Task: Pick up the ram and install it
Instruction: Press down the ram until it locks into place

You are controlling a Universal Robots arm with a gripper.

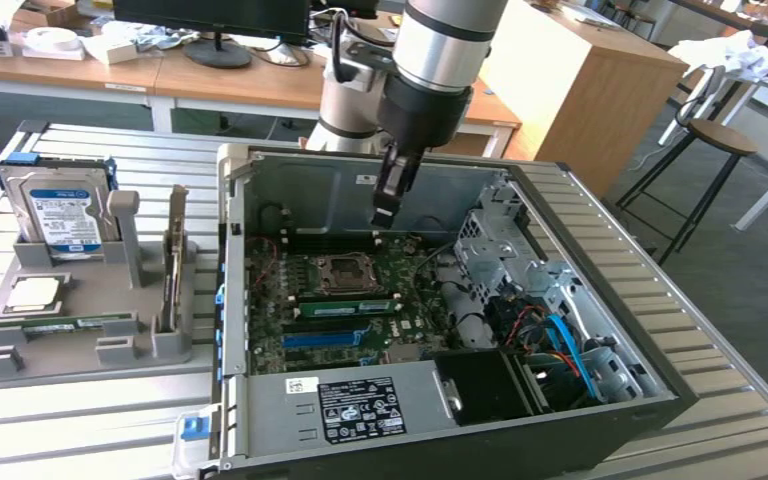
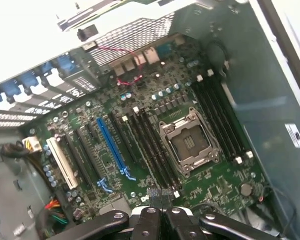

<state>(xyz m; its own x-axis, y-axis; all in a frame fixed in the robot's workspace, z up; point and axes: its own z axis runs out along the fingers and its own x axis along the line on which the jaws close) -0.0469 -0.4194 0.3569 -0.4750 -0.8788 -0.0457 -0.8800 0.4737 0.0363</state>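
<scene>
Open computer case [image 1: 544,300] on the bench [image 1: 731,400]. Motherboard [image 1: 344,300] inside the case, with a ram [image 1: 347,307] seated in it. Holder tray [image 1: 77,340] beside the case, toward the exterior view's left; hand [image 1: 387,205] above the motherboard.

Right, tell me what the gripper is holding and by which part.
It is holding nothing. The gripper hangs inside the open computer case, above the motherboard, but it grips nothing there.
</scene>
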